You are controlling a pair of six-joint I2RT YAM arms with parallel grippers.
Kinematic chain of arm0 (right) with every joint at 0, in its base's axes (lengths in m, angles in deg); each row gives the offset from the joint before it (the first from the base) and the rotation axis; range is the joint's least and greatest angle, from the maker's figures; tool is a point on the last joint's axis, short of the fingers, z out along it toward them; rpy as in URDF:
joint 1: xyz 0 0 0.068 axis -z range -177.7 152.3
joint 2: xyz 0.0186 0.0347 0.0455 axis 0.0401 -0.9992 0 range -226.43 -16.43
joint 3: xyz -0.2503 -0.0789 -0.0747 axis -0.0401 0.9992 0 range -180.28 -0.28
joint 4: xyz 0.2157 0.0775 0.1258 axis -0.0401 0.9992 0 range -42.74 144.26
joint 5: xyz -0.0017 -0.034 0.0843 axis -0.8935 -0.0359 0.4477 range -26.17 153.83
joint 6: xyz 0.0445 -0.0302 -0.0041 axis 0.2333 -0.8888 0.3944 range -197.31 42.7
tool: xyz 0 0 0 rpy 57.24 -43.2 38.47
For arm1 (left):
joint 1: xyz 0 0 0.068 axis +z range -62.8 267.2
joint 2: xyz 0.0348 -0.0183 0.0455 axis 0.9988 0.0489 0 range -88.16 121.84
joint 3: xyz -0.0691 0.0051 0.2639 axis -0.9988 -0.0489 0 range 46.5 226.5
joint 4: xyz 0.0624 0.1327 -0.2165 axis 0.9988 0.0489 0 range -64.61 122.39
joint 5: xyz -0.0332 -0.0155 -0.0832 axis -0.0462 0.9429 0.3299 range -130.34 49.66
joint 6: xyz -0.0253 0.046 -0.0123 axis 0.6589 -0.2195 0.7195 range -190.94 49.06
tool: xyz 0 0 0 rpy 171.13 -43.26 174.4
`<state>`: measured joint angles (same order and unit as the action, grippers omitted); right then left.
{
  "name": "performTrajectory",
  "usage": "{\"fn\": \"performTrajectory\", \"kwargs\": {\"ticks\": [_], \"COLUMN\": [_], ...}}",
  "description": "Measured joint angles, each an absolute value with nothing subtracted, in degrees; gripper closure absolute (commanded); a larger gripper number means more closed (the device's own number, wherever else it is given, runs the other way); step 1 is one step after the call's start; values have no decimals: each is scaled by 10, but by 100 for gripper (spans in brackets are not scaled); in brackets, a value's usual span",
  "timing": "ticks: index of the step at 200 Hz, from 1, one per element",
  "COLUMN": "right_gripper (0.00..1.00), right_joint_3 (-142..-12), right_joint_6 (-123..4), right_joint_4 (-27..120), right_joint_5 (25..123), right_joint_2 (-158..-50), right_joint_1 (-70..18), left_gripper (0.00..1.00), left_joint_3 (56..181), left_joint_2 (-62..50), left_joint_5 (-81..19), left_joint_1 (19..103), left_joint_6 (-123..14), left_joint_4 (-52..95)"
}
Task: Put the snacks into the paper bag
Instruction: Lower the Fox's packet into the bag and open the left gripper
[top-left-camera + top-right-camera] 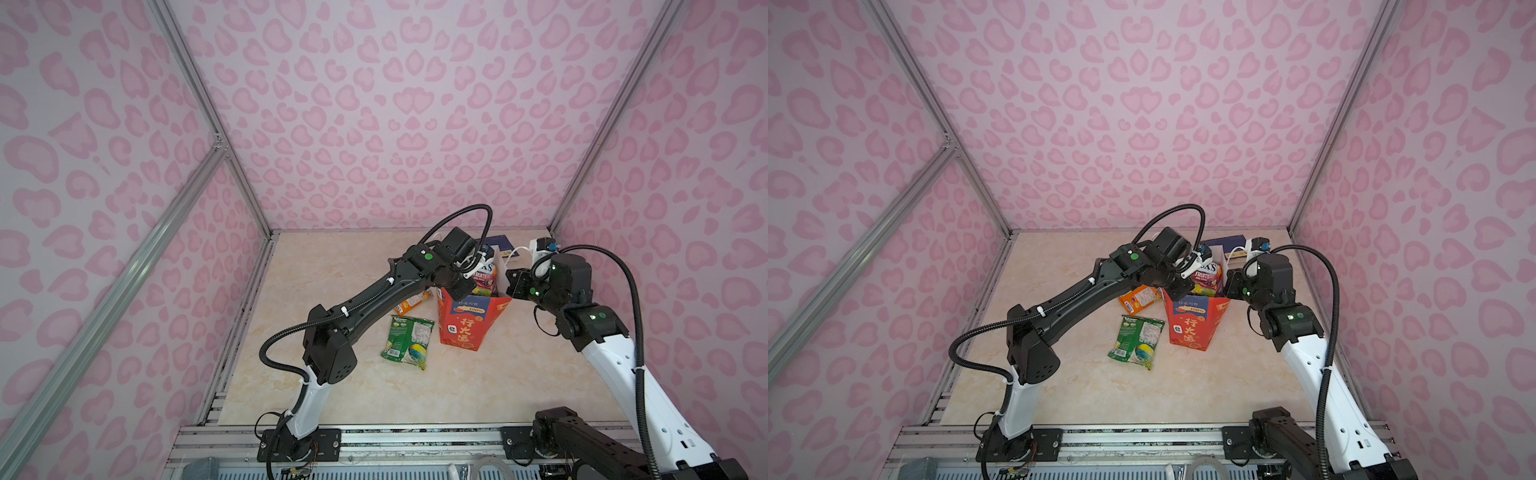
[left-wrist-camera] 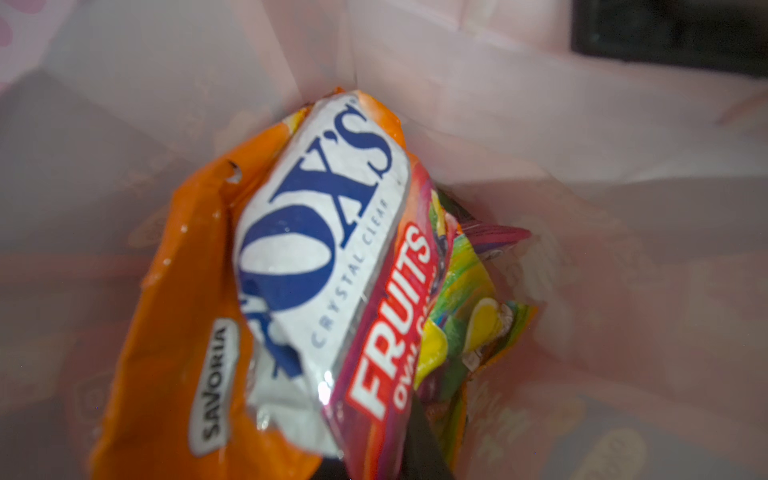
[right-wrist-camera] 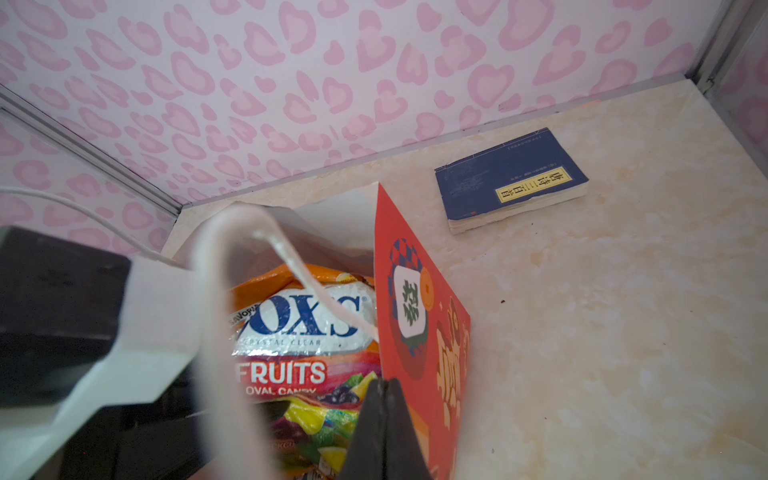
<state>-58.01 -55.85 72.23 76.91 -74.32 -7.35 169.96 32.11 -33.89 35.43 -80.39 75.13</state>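
You get soft, even light in both top views; the cord handle [image 3: 214, 332] blurs, the snack packet [image 2: 322, 390] glares.

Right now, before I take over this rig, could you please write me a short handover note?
Grippers: the left gripper has its jaws shut on the FOX'S Fruits packet, held upright in the mouth of the paper bag and not yet released. The right gripper has its jaws shut, seemingly pinching the bag's rim.
On the table: the green packet and the orange packet, both beside the bag.
Done: cannot tell what lies deeper in the bag.
Left: drop this packet, then bag the other two. The blue book is no snack.
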Motion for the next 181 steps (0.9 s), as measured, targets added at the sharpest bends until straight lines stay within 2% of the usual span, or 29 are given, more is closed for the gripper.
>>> {"fn": "performTrajectory", "kwargs": {"ticks": [65,81,106,120,130,137,146,181], "right_gripper": [100,100,100,100,100,100,100,100], "right_joint_3": [-580,-580,-580,-580,-580,-580,-580,-580], "right_joint_6": [-559,-559,-559,-557,-559,-559,-559,-559], "right_joint_4": [721,721,720,721,721,721,720,720], "right_joint_5": [769,769,769,769,769,769,769,769], "right_joint_2": [-743,-743,-743,-743,-744,-744,-744,-744], "right_joint_1": [-74,-74,-74,-74,-74,-74,-74,-74], "left_gripper": [88,83,65,40,25,19,15,12], "left_joint_3": [1690,1692,1711,1731,1748,1763,1782,1826], "left_joint_2": [317,318,323,324,324,324,324,294], "left_joint_5": [-327,-328,-327,-325,-320,-318,-318,-316], "left_joint_1": [359,359,358,358,359,358,358,358], "left_joint_6": [-799,-796,-789,-779,-768,-759,-747,-691], "left_joint_4": [751,752,765,771,777,779,781,784]}}
